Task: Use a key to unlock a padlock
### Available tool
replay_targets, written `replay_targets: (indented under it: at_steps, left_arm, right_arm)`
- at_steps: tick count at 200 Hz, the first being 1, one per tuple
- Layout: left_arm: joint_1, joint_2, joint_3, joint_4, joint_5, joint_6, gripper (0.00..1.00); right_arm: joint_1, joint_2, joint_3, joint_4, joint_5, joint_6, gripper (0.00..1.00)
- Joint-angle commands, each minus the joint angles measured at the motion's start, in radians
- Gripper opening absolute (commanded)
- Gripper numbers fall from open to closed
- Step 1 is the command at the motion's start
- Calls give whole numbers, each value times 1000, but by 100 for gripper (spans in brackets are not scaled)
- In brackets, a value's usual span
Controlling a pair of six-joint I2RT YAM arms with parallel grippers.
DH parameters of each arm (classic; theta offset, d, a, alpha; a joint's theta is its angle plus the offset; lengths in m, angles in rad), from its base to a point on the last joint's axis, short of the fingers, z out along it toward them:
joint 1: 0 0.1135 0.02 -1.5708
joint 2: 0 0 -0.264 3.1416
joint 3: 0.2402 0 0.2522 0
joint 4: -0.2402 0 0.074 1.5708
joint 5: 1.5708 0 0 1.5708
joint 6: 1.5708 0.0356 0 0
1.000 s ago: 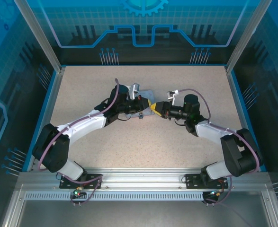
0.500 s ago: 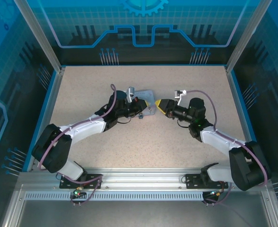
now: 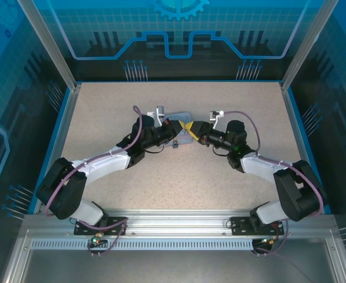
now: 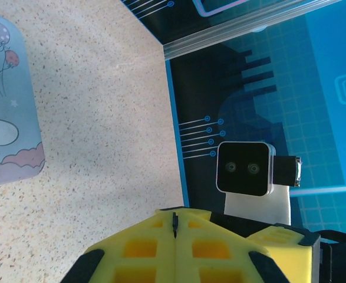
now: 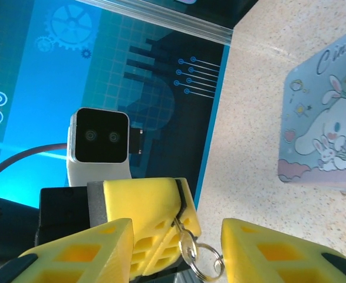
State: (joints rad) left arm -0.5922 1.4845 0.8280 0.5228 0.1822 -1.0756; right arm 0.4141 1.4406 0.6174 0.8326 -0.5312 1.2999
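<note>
The left gripper [image 4: 174,227] is clamped tight. In the right wrist view a thin dark edge at the seam of its yellow pads looks like the key [image 5: 183,221], and a key ring [image 5: 206,263] dangles free below the fingertips. The right gripper [image 5: 176,247] has its jaws apart and empty, one finger on either side of the left fingertips without touching them, so the key and ring hang in the gap directly ahead of it. That is the relation the next move depends on. The two grippers meet nose to nose above the middle of the table [image 3: 231,100], just over the right end of the pastel tin [image 5: 332,118]. The key's long axis seems to run along the left pads' seam, pointing out toward the right arm. Most of it is hidden, so I cannot tell which end faces out. A small dark thing that I take to be the padlock [image 3: 175,144] lies on the table just beside the tin's near edge, toward the near edge from both grippers. It is touched by neither and sits a little closer to the left one. If the right jaws are to take over or steady the key, they are already lined up around it. The loose ring could snag or swing as they close.
</note>
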Motion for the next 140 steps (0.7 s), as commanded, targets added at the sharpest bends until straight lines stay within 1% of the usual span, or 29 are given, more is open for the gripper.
replay_targets:
  at_steps: [1,34,99,140]
  left_arm:
    - [-10,-24,-20,70,-52,-6,0]
    - [-20,-24,-36,112,-96,-10,0]
    - [-33,-27,-58,152,-151,-20,0]
    - [-34,-27,-67,164,-169,-31,0]
  right_arm:
    - [20,13,26,54,13,15,44]
    - [29,18,12,69,26,25,41]
    - [32,52,4,125,41,66,31]
    - [41,79,10,160,40,81,30]
